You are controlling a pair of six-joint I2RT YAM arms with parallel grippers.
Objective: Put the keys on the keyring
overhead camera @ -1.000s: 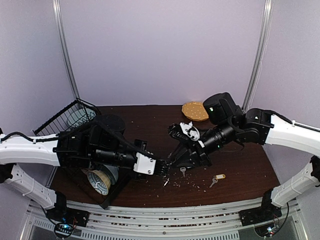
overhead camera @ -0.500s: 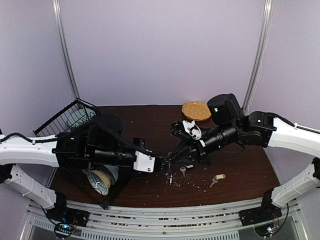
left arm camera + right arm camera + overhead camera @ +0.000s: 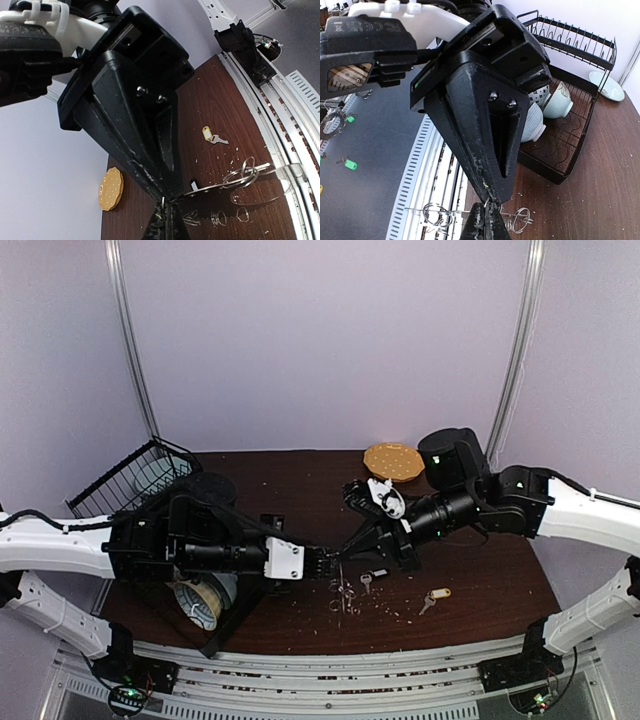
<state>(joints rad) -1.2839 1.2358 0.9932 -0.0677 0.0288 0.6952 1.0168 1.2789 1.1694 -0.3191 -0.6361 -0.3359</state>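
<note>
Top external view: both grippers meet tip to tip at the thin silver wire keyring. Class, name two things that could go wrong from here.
1. The left gripper and right gripper, both shut, are almost touching. A slightly misaligned move could knock them together or flick the thin silver wire keyring away.
2. The small silver key with the yellow tag lies apart on the dark brown wooden table, held by neither gripper, so it could be missed.
</note>
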